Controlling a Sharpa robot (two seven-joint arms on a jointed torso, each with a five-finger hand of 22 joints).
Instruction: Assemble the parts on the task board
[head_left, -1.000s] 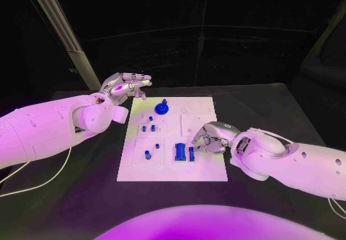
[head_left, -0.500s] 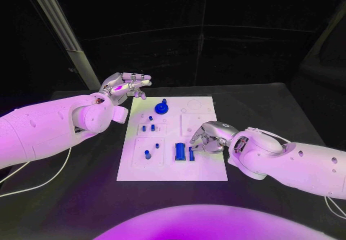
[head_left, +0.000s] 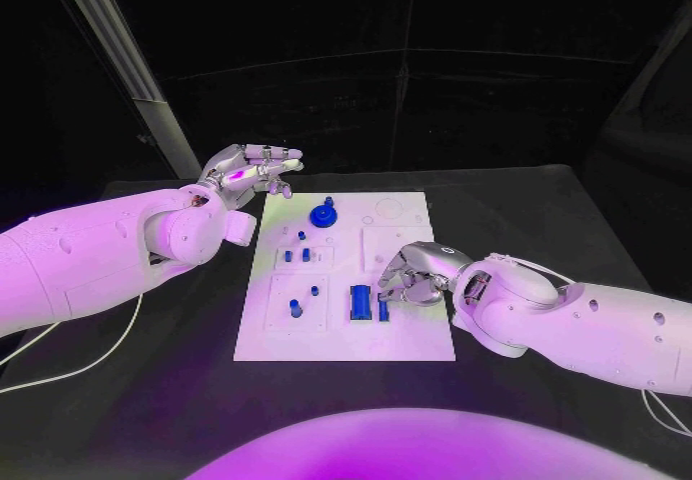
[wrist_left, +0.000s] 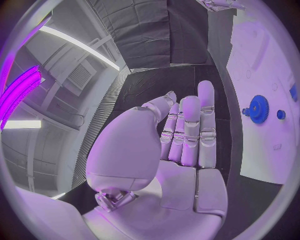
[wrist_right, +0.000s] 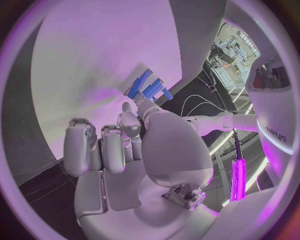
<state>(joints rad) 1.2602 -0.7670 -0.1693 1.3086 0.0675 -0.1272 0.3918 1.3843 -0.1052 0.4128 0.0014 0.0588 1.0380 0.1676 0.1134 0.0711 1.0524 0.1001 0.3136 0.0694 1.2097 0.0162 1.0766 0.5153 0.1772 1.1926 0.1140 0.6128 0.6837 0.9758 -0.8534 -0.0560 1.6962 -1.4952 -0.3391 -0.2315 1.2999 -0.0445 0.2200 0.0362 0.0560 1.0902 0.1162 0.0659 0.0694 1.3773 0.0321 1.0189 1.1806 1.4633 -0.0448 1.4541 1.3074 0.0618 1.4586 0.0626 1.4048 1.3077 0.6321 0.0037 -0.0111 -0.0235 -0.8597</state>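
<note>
Centrally on the task board (head_left: 411, 345), two blue bars (head_left: 361, 303) lie lengthwise toward frame top; right hand (head_left: 411, 275) hovers above them, empty. Left hand (head_left: 253, 170) hovers upper left, fingers loosely extended, empty.

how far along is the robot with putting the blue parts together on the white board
Looks partly done: a blue gear and small blue pegs already sit on the white task board. In hand: nothing; the right hand hovers above the long blue bars. Left: seating those; the left hand hovers off the board, holding nothing.
</note>
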